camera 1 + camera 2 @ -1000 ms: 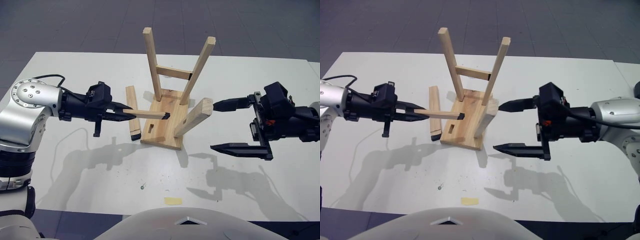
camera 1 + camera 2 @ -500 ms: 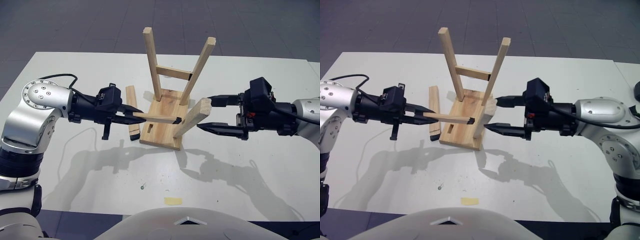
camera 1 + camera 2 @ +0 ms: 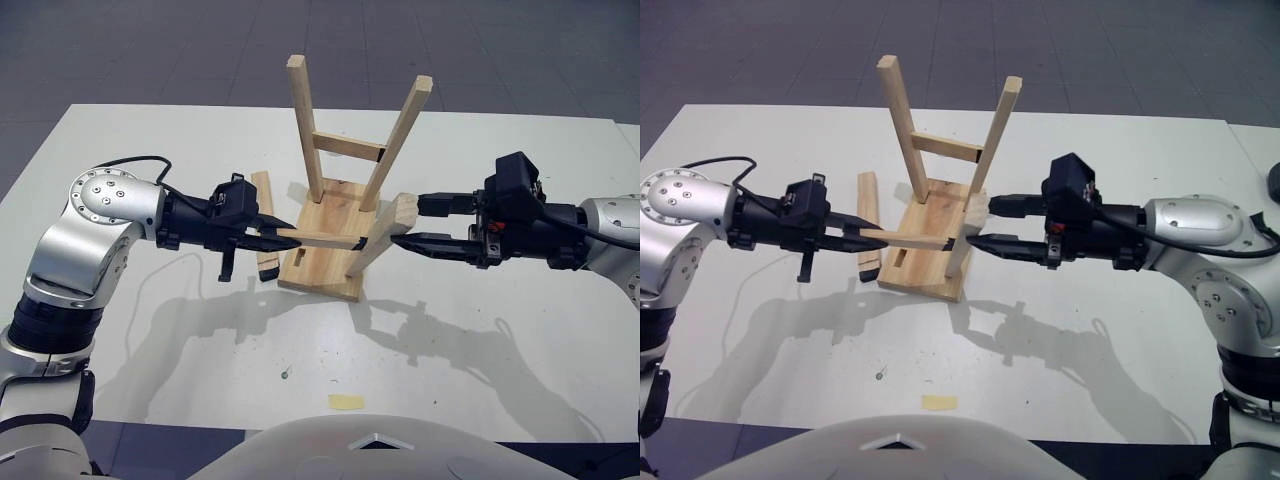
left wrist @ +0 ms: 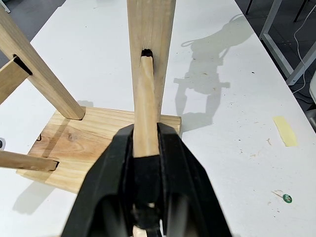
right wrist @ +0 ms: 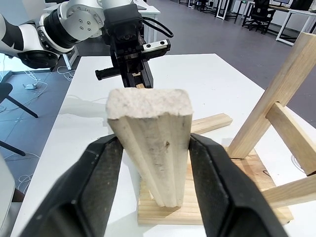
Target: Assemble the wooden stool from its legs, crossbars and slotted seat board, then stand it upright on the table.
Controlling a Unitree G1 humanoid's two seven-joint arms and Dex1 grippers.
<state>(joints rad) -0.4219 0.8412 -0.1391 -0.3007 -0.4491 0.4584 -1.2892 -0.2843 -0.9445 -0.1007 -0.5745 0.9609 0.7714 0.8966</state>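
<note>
The slotted seat board point(image 3: 322, 262) lies flat on the white table. Two legs point(image 3: 303, 130) stand up from it, joined by a crossbar point(image 3: 346, 146). A third leg point(image 3: 383, 237) leans from the board's right side. My right gripper point(image 3: 408, 222) is shut on its upper part, a finger point(image 5: 101, 173) pressed on each side. My left gripper point(image 3: 272, 234) is shut on a second crossbar point(image 3: 322, 239), held level. In the left wrist view that crossbar's point(image 4: 144, 108) tip sits at the dark slot point(image 4: 146, 52) in the leaning leg. A loose leg point(image 3: 264, 220) lies left of the board.
A yellow scrap of tape point(image 3: 346, 402) and a small green speck point(image 3: 286, 375) lie near the table's front edge. Open white tabletop point(image 3: 480, 340) spreads at the front and on the right.
My left gripper carried the crossbar to the right until its tip met the leaning leg. My right gripper came in from the right and shut on that leg.
</note>
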